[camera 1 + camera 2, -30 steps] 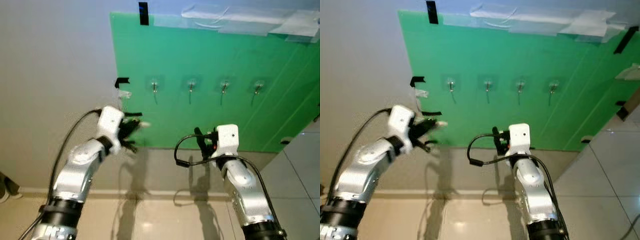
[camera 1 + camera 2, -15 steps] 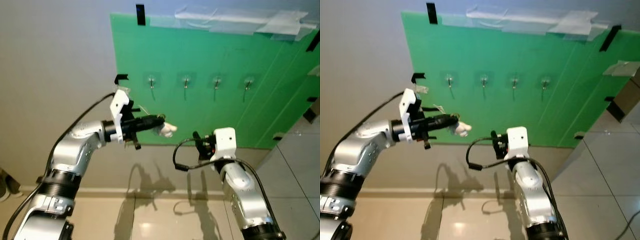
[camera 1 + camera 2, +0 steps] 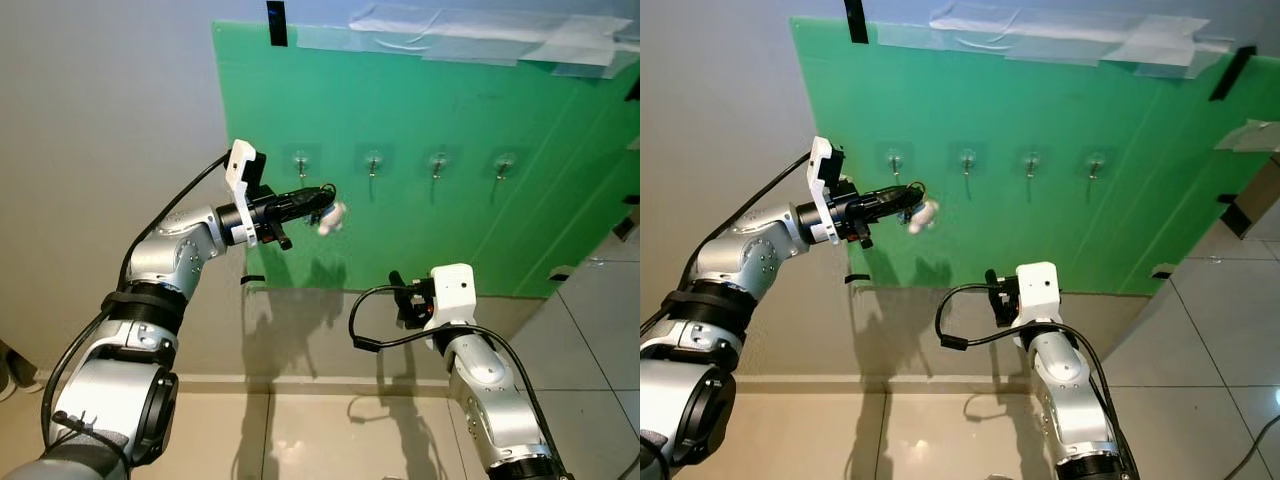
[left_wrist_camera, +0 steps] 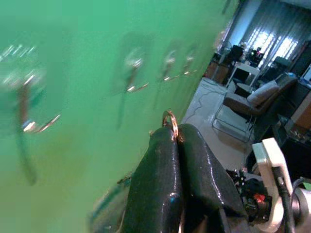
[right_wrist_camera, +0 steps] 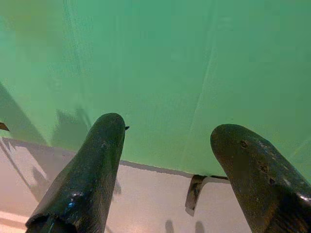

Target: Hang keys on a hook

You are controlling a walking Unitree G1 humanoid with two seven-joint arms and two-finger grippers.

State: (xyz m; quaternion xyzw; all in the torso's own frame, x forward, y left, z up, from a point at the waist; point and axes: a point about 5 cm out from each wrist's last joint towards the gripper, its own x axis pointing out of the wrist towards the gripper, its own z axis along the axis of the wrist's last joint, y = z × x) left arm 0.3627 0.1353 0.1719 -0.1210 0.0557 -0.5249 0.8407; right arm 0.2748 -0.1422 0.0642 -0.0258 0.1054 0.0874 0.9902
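My left gripper point(image 3: 322, 197) is raised in front of the green board point(image 3: 450, 120), shut on the keys. A white fob point(image 3: 332, 218) dangles below its tips, and the key ring point(image 4: 170, 120) sticks out between the closed fingers point(image 4: 160, 174). The tips sit just below and right of the leftmost hook point(image 3: 303, 163), near the second hook point(image 3: 373, 163). Two more hooks point(image 3: 438, 163) line up to the right, all bare. My right gripper point(image 3: 402, 300) hangs lower, near the board's bottom edge, fingers point(image 5: 92, 165) open with nothing between them.
The board is taped to a grey wall point(image 3: 100, 150) with black tape strips point(image 3: 275, 22) and clear tape along its top. A tiled floor point(image 3: 320, 440) lies below. A cable point(image 3: 365, 320) loops from the right wrist.
My left arm has risen and reached toward the board, carrying the keys from below the hooks up to hook height. The right arm has barely moved.
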